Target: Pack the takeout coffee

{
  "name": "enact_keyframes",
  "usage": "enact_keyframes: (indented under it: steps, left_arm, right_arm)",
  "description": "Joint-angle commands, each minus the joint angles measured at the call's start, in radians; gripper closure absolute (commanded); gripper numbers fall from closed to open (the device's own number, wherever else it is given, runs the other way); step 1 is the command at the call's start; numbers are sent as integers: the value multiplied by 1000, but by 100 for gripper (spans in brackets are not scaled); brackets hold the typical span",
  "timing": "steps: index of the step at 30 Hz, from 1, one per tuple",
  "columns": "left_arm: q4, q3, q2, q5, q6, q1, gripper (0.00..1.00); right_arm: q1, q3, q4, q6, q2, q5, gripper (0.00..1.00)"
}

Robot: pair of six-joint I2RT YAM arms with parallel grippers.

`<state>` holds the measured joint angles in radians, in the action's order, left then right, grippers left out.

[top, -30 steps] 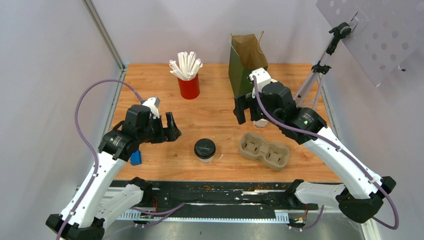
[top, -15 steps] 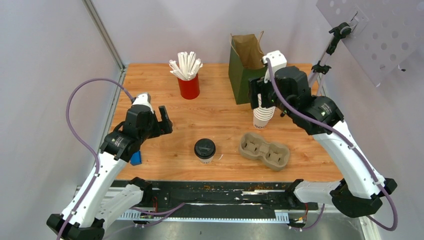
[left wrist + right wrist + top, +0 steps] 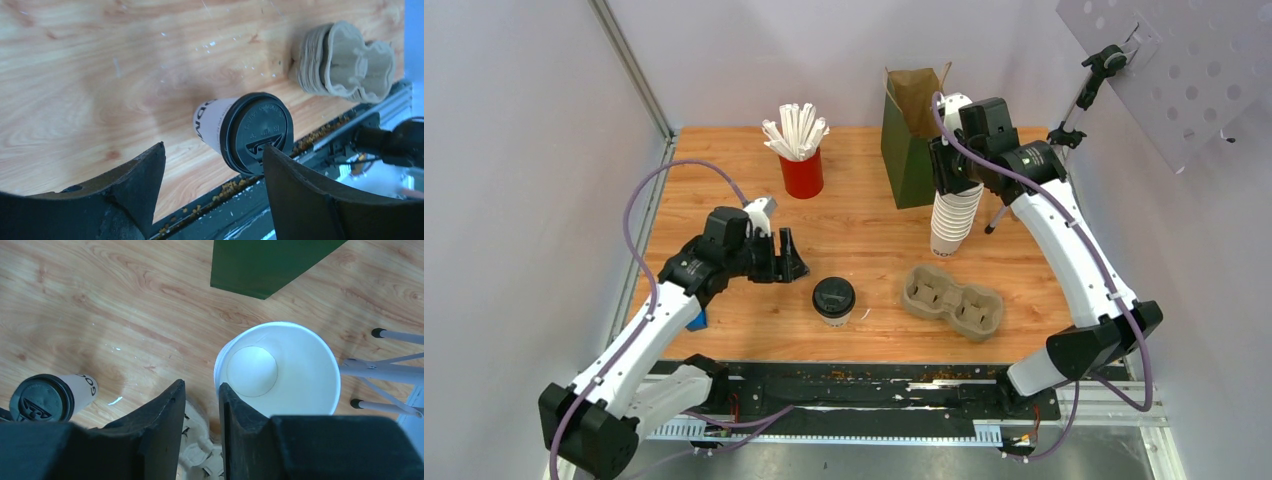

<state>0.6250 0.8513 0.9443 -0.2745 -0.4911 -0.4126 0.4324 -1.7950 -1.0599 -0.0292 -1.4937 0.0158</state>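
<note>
The takeout coffee point(image 3: 834, 298), a white paper cup with a black sip lid, stands upright near the front middle of the table. My left gripper point(image 3: 789, 262) is just left of it, open and apart from it. In the left wrist view the coffee point(image 3: 242, 132) lies ahead of the gripper point(image 3: 213, 147), with the lid's edge behind the right fingertip point(image 3: 272, 157). My right gripper point(image 3: 952, 185) hovers over the stack of white cups point(image 3: 951, 225). In its wrist view the jaws point(image 3: 200, 386) keep a narrow gap with nothing between them, beside the top cup's rim point(image 3: 280, 370).
A green paper bag point(image 3: 911, 150) stands open at the back behind the cup stack. A cardboard cup carrier point(image 3: 954, 300) lies right of the coffee. A red cup of wrapped straws point(image 3: 801, 170) is at back left. A tripod point(image 3: 1049, 165) stands at the right edge.
My left gripper swung right toward the coffee and narrowed slightly. My right arm drew back over the top of the cup stack, its jaws closing to a narrow gap.
</note>
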Motion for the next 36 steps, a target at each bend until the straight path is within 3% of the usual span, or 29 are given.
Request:
enact_keyframes:
  steps: [1,8,13,25,36]
  left_arm:
    - [-109,-39,30,-195,4,-4,23]
    - [-211,-108,48,-256,-40,-9,25]
    - [-275,-140,86,-284,-64,-21,26]
    - [-315,-134,171,-310,-67,-51,33]
    - [-371,-151,207,-327,-98,-100,45]
  right_arm:
    - [-13,-51,-17,-55,-4,-16,70]
    - [-23,0,17,-94,4,30,76]
    - [-28,-5,31,-119,-4,41,73]
    - [-56,14,51,-147,-35,-43,77]
    - [-58,6,32,-152,-48,-53,84]
